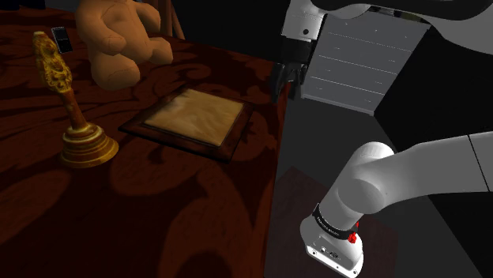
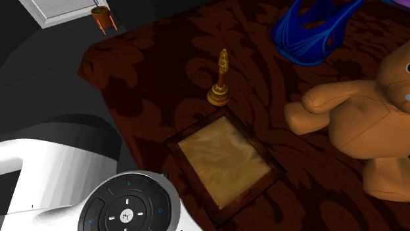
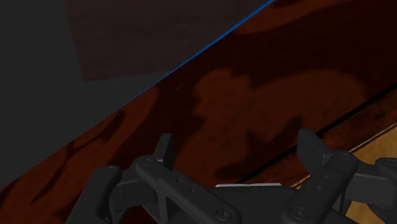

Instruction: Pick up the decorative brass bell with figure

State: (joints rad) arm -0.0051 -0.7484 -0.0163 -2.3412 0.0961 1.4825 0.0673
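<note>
The gripper (image 3: 238, 145), nearest the wrist camera, has its two black fingers spread apart with nothing between them. It hangs over the edge of the table (image 1: 158, 213), beside a corner of the framed panel (image 1: 190, 118), so treat the task as barely begun: approach, grasp and lift are all left to do. The brass-coloured bell (image 1: 85, 144) stands upright on the table's dark red patterned covering, well apart from the gripper and past the framed panel toward the shoulder view's left; note its flared, ringed body, slim stem and ornate gilt figure on top.
</note>
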